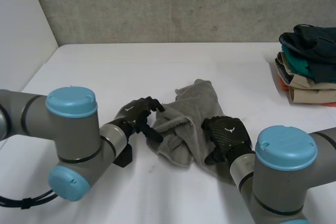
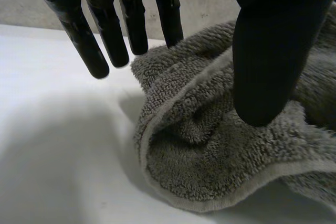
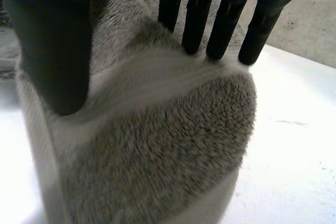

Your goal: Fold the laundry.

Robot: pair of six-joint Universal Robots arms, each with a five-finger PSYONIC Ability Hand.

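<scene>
Broadly, the white table (image 1: 105, 72) lies bare around the crumpled grey towel (image 1: 191, 108) at its near middle. Folded clothes (image 1: 310, 66) are stacked at the far right edge. The left hand (image 1: 137, 113), fingers spread, rests its thumb on the towel's left edge. The right hand (image 1: 227, 134) presses straight fingers onto the towel's near right part.

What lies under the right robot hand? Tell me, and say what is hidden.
The crumpled grey towel lies under the right robot hand, whose straight fingers and thumb rest on it. The towel covers the white table beneath, so anything under its folds is hidden.
</scene>
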